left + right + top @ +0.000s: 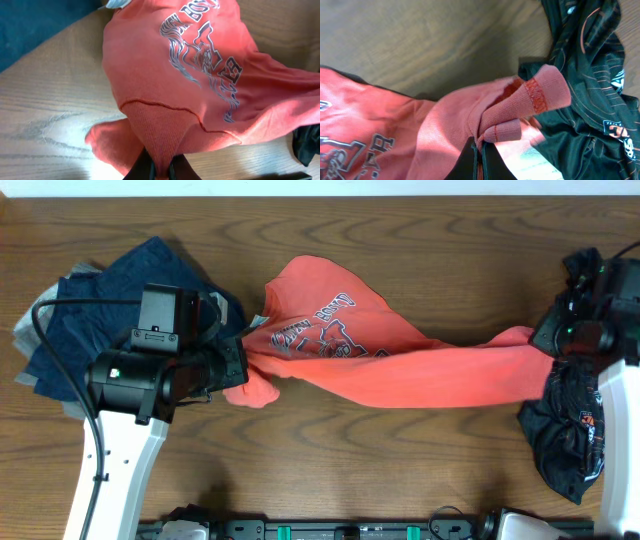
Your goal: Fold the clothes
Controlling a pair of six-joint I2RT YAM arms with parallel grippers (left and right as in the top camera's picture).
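left gripper [162,170] is clamped on a sleeve of the orange sweatshirt [400,370], fingers pressed together with the cloth bunched between them. right gripper [480,152] pinches a ribbed end the same way, right beside a crumpled black jersey [568,435]. between the two, the sweatshirt is held stretched, partly lifted off the wooden table [420,240], print facing up. a pile of dark blue clothes [90,320] sits at the left edge, partly under the left arm.

Orange sweatshirt [400,365]: printed graphic up, stretched sideways across the middle, bunched at both ends.
Navy clothes [90,310]: crumpled pile, far left.
Black jersey [565,430]: crumpled, far right.
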